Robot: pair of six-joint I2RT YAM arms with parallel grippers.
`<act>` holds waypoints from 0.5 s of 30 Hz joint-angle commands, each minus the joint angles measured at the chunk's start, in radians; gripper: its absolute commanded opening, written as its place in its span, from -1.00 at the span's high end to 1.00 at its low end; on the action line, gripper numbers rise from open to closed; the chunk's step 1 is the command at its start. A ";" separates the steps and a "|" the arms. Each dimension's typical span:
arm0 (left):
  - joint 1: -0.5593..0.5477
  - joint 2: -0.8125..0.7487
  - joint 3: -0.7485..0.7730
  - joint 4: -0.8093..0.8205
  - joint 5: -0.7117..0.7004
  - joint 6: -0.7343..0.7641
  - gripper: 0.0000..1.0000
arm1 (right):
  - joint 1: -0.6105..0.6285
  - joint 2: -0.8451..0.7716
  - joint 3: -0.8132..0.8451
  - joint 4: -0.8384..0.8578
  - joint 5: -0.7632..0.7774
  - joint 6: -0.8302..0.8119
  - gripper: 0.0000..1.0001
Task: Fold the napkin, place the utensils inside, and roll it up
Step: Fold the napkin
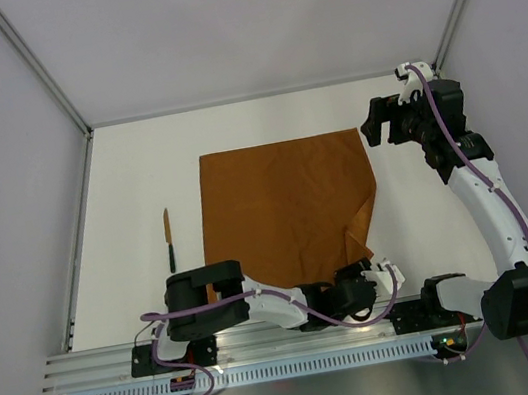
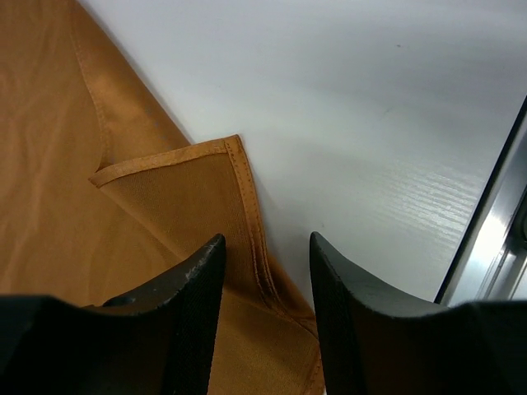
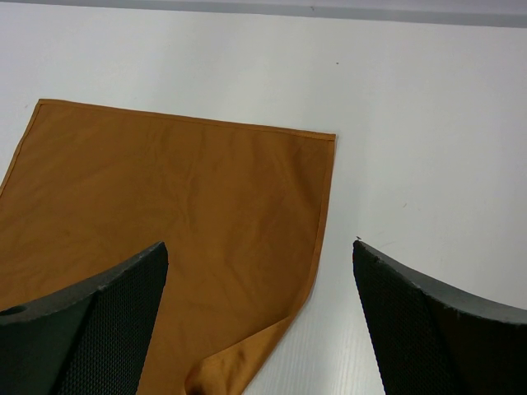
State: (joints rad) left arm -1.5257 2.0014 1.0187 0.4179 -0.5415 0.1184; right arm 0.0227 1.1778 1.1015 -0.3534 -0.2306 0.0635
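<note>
The rust-orange napkin [image 1: 281, 205] lies spread flat on the white table. Its near right corner [image 1: 362, 227] is turned up and folded over. One dark slender utensil [image 1: 168, 237] lies to the left of the napkin, apart from it. My left gripper [image 1: 359, 271] is at the napkin's near right edge. In the left wrist view it [image 2: 265, 247] is open, low over the hemmed edge of the folded corner [image 2: 185, 185]. My right gripper [image 1: 378, 123] hovers by the napkin's far right corner. In the right wrist view it [image 3: 259, 255] is wide open and empty above the napkin [image 3: 165, 206].
An aluminium rail [image 1: 268, 344] runs along the near table edge, and it shows at the right in the left wrist view [image 2: 494, 247]. White walls with metal posts enclose the table on three sides.
</note>
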 commanded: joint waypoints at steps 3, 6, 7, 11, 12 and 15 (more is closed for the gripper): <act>-0.008 0.017 0.043 0.032 -0.075 0.058 0.04 | 0.002 -0.004 0.000 -0.006 0.002 0.006 -0.96; -0.008 0.017 0.044 0.045 -0.084 0.056 0.18 | 0.002 -0.006 -0.002 -0.007 0.001 0.007 -0.96; -0.007 0.017 0.043 0.048 -0.084 0.056 0.20 | 0.002 -0.006 -0.003 -0.007 0.001 0.006 -0.96; -0.005 0.033 0.060 0.047 -0.092 0.056 0.37 | 0.002 -0.009 -0.005 -0.006 0.001 0.004 -0.96; -0.004 0.031 0.060 0.047 -0.089 0.050 0.45 | 0.002 -0.007 -0.005 -0.007 0.001 0.005 -0.96; 0.001 0.028 0.057 0.047 -0.087 0.038 0.55 | 0.002 -0.010 -0.008 -0.007 0.001 0.006 -0.96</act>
State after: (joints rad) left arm -1.5269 2.0201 1.0466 0.4286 -0.6029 0.1387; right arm 0.0227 1.1778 1.1015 -0.3538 -0.2310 0.0639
